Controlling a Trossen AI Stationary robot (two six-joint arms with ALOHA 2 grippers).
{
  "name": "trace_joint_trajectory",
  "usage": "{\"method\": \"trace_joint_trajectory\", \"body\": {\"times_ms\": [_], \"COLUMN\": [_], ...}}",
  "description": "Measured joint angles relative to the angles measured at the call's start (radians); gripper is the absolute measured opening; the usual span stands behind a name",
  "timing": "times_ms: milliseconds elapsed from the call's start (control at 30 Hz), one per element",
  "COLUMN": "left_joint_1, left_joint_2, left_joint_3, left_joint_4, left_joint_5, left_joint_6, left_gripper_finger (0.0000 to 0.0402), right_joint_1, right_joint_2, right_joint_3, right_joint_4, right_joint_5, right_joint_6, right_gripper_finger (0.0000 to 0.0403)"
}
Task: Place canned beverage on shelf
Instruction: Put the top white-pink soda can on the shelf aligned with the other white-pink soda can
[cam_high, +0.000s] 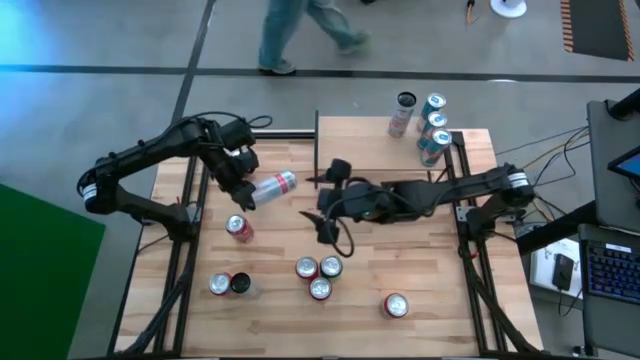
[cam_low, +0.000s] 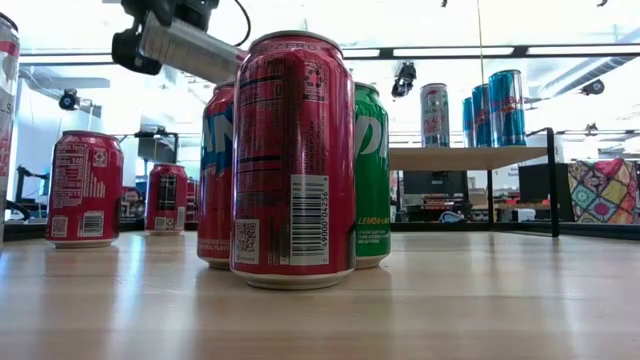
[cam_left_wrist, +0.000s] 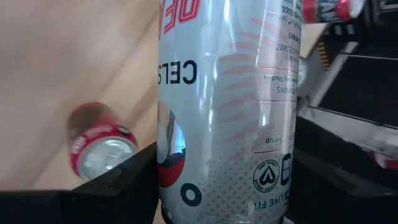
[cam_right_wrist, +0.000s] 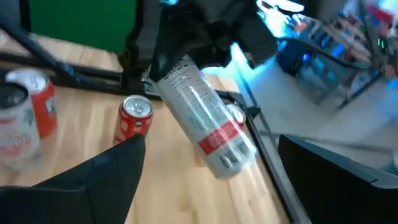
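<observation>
Seen from above, the near edge of the table (cam_high: 400, 335) holds several upright soda cans. A cluster of three cans (cam_high: 319, 275) stands at about six o'clock from the table's centre. In the low view the front one of these is a red can (cam_low: 292, 160) with a barcode and small print facing the camera, and the green can (cam_low: 371, 180) behind it reads "LEMON" near its base.

Farther in, at about nine o'clock from the table's centre, the left gripper (cam_high: 243, 186) is clamped on the silver can (cam_high: 273, 188), a tall slim can with a red band, held lifted and tilted almost on its side. In the left wrist view its label (cam_left_wrist: 180, 73) shows the letters "CELS", and a badge near the rim reads "FIT".

A slim aluminium can like this is probably light or moderately heavy, depending on its fill, and stiff if sealed. Its wall is smooth, likely slippery, and easily dented by a hard squeeze. The fingers hold it across the body near one end. A grip nearer the middle would likely steady it better for standing upright.

The right gripper (cam_high: 322, 210) moves near the table's centre with its fingers apart.

Farthest away, at about one o'clock, the shelf (cam_high: 478, 140) already carries four tall cans (cam_high: 432, 127), one silver and three blue.
</observation>
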Motion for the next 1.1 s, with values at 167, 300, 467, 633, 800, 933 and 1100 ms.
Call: {"method": "trace_joint_trajectory", "body": {"times_ms": [167, 300, 467, 633, 800, 933, 1100], "left_joint_1": [-0.005, -0.028, -0.039, -0.046, -0.058, -0.076, -0.111], "left_joint_2": [0.019, 0.025, 0.031, 0.027, 0.028, 0.028, 0.027], "left_joint_3": [0.011, 0.011, 0.02, 0.049, 0.072, 0.076, 0.077], "left_joint_4": [-0.003, -0.003, 0.0, 0.001, 0.006, 0.009, 0.033], "left_joint_5": [0.045, 0.077, 0.094, 0.099, 0.093, 0.101, 0.107], "left_joint_6": [-0.056, -0.088, -0.138, -0.171, -0.201, -0.225, -0.243], "left_gripper_finger": [0.026, 0.026, 0.026, 0.026, 0.026, 0.026, 0.026], "right_joint_1": [-0.017, -0.021, -0.023, -0.03, -0.038, -0.061, -0.067], "right_joint_2": [0.068, 0.121, 0.182, 0.248, 0.31, 0.369, 0.414], "right_joint_3": [0.052, 0.112, 0.179, 0.258, 0.362, 0.432, 0.499], "right_joint_4": [0.018, 0.02, -0.02, -0.087, -0.107, -0.146, -0.226], "right_joint_5": [-0.051, -0.085, -0.106, -0.113, -0.092, -0.087, -0.065], "right_joint_6": [-0.115, -0.162, -0.18, -0.192, -0.23, -0.22, -0.164], "right_gripper_finger": [0.036, 0.0359, 0.0359, 0.0359, 0.0359, 0.0359, 0.034]}}
